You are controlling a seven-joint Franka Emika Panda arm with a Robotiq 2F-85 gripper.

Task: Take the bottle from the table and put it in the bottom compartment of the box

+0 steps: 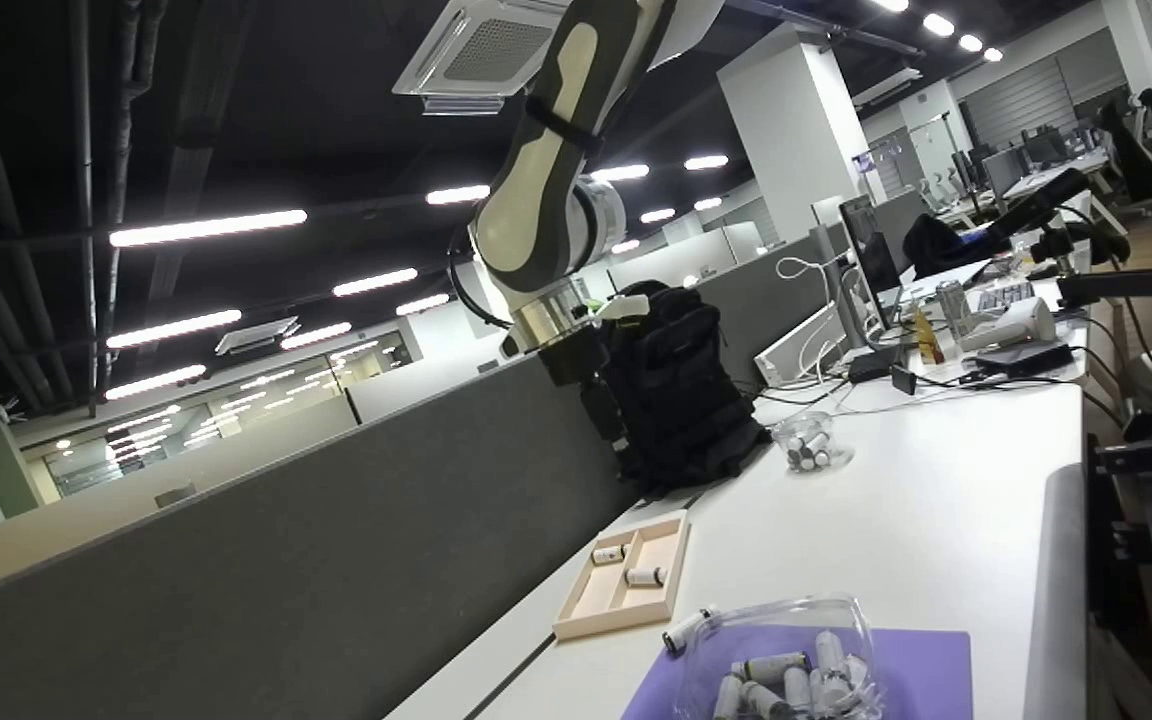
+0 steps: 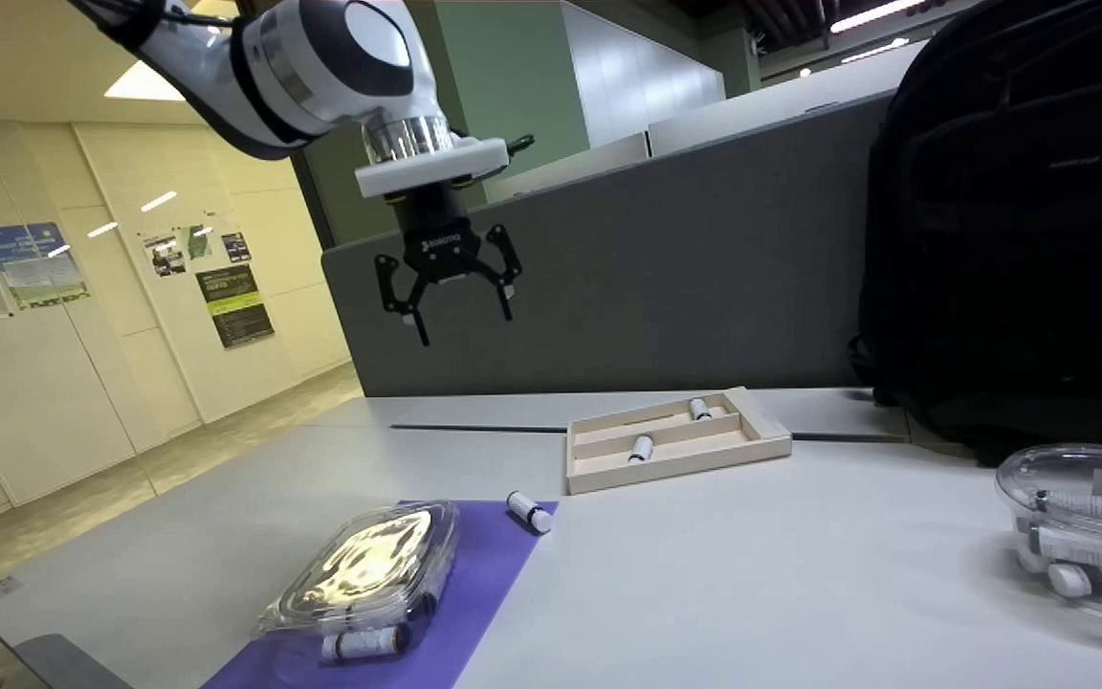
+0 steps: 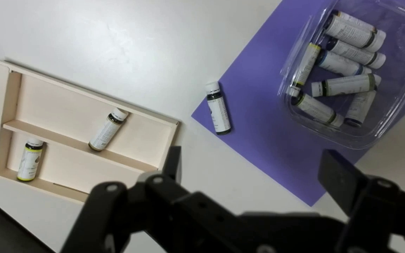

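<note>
A small white-capped bottle lies on its side on the corner of the purple mat; it shows in both exterior views. The light wooden box lies near it on the white table, and also shows in both exterior views. A divider splits it into two long compartments. One bottle leans on the divider in one compartment; another bottle lies in the other. My gripper is open and empty, high above the table; its spread fingers show in the wrist view.
A clear plastic tub with several bottles stands on the purple mat. A round clear tub of bottles stands farther along the table. A black backpack leans on the grey partition. Cables and a monitor lie beyond.
</note>
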